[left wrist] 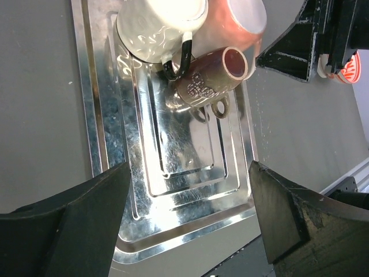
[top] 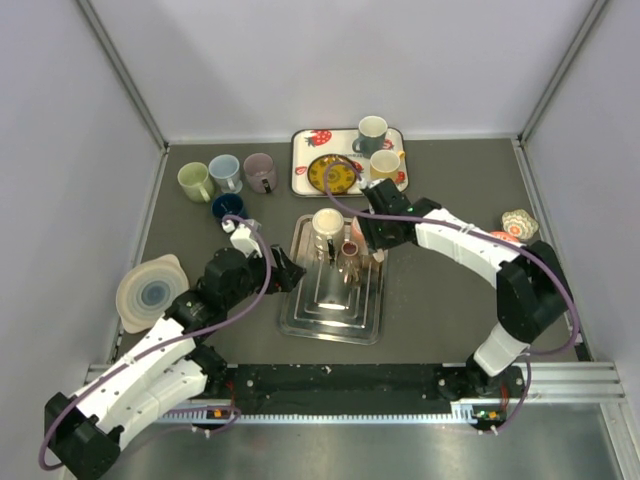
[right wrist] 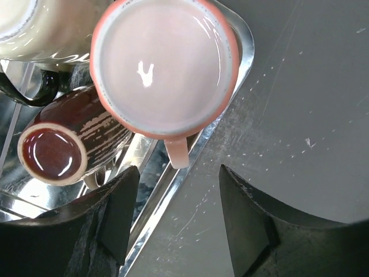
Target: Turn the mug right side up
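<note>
Your left claw [left wrist: 189, 167] is gaping wide and gripping nothing, hovering over the near half of the steel tray [left wrist: 109, 150]. Your right claw [right wrist: 179, 172] is half open and empty, hanging above the handle of the salmon-pink mug [right wrist: 164, 57], which is standing mouth-up at the tray's edge. The small brown mug [left wrist: 207, 81] is standing upside down on the tray, just beside the pink mug and the cream mug [left wrist: 158, 26]. The tray is sitting on the grey surface [top: 440, 310].

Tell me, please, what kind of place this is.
Probably a robot test booth, not a kitchen: plain walls close in a grey table, two robot arms are bolted at its near edge, and mugs sit on trays.
</note>
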{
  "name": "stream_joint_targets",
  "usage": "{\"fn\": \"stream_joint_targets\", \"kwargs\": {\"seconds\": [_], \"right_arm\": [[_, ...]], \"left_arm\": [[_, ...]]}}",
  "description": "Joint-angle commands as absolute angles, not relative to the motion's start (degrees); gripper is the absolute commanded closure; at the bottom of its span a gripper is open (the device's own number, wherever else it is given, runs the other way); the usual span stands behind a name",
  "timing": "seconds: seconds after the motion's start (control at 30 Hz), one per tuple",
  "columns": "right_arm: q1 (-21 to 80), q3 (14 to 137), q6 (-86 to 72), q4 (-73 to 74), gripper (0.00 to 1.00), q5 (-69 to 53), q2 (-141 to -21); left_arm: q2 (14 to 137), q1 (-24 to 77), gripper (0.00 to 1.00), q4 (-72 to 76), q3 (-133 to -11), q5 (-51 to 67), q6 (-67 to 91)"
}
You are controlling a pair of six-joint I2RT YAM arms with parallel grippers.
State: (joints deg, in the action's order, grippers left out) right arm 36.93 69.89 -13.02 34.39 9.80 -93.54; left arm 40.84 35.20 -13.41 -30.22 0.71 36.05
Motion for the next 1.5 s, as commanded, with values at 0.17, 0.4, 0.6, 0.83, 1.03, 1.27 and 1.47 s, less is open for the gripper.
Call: {"fn": "stream_joint_targets", "kwargs": {"seconds": [0.17,0.4,0.6,0.83,1.03,1.27,1.47], "right_arm": [[35.77,73.65,-11.51,33.05,0.45,9.67,-97.73],[35.24,74.35,-11.25,31.38,0.5,10.02,-99.05],[34.98,74.62,-10.99,30.5,0.54,9.93,-100.55],[34.98,74.62,-10.37,28.66,0.63,8.8,-100.9],[34.89,72.86,-10.72,26.81,0.78,7.73,-100.46],[34.98,70.76,-12.04,26.89,1.0,7.47,-97.83],[34.98,69.09,-13.45,28.03,1.0,7.03,-93.35]], "left_arm": [[42.36,35.24,0.12,-9.76,-32.61,3.16,35.16],[42.63,35.24,0.13,-9.32,-32.17,4.04,36.03],[43.33,35.24,0.14,-8.7,-32.08,5.27,36.56],[43.5,35.24,0.15,-8.26,-31.55,6.32,37.26],[43.59,35.24,0.16,-7.56,-31.2,7.03,37.71],[43.59,35.24,0.17,-7.56,-31.11,7.29,37.88],[43.51,35.24,0.17,-7.47,-31.03,7.38,38.14]]}}
